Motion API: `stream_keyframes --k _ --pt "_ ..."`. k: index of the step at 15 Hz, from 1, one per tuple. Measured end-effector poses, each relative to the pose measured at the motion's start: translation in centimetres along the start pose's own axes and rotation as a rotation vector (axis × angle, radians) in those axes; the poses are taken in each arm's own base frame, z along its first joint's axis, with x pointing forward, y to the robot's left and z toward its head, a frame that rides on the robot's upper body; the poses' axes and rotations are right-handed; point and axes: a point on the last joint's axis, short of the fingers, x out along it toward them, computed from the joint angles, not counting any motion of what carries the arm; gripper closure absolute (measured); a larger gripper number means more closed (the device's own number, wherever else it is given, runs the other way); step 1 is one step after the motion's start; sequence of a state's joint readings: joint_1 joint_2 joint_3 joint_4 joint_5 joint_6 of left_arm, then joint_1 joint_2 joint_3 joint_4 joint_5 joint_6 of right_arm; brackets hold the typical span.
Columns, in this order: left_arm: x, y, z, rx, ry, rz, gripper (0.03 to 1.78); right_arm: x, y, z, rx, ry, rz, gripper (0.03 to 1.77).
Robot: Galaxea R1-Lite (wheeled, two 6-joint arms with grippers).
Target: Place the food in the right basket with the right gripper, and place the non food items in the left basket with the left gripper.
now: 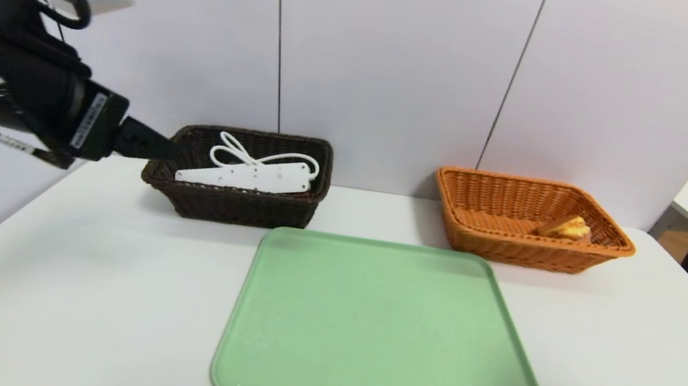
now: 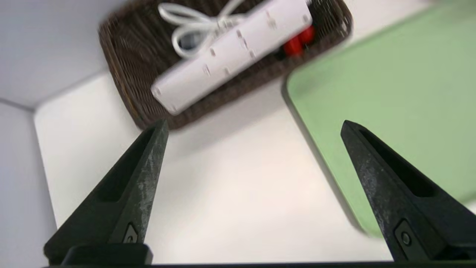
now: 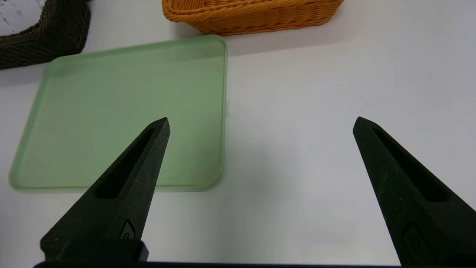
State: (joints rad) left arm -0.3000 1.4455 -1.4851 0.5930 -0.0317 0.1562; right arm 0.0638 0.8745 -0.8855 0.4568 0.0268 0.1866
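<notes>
Now, power strip [image 1: 245, 176] in dark basket [image 1: 234, 204], bun [image 1: 568, 228] in orange basket [image 1: 531, 249].

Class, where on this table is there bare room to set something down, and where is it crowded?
Free: the whole green tray, and the table beside it. Crowded: the dark basket, filled by the power strip and red toy.

Green tray [image 1: 388, 334] lies bare; power strip [image 1: 245, 176] seemingly fills the left basket [image 1: 234, 204].
</notes>
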Motion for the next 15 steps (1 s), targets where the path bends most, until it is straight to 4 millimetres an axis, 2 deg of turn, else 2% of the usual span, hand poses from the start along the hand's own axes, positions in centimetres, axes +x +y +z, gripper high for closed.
stream_keyframes --k 3,6,10,12,15 --pt "-4.9 -1.0 -2.6 -0.135 0.087 -0.01 0.15 -0.2 -0.1 -0.5 -0.006 0.013 0.001 0.1" --pt "-8.5 -1.2 -5.3 -0.189 0.063 0.089 0.14 -0.5 -0.1 -1.3 -0.042 0.069 0.009 0.1" --pt "-12.2 -1.2 -10.0 -0.217 0.041 0.262 0.13 -0.8 -0.2 -2.3 -0.141 0.16 0.045 0.1" --pt "-13.8 -1.6 -12.8 -0.221 0.028 0.323 0.12 -1.2 -0.3 -3.3 -0.197 0.225 0.064 0.1" --pt "-15.6 -2.6 -17.0 -0.23 -0.001 0.397 0.12 -2.2 -0.6 -4.8 -0.216 0.23 0.07 0.1"
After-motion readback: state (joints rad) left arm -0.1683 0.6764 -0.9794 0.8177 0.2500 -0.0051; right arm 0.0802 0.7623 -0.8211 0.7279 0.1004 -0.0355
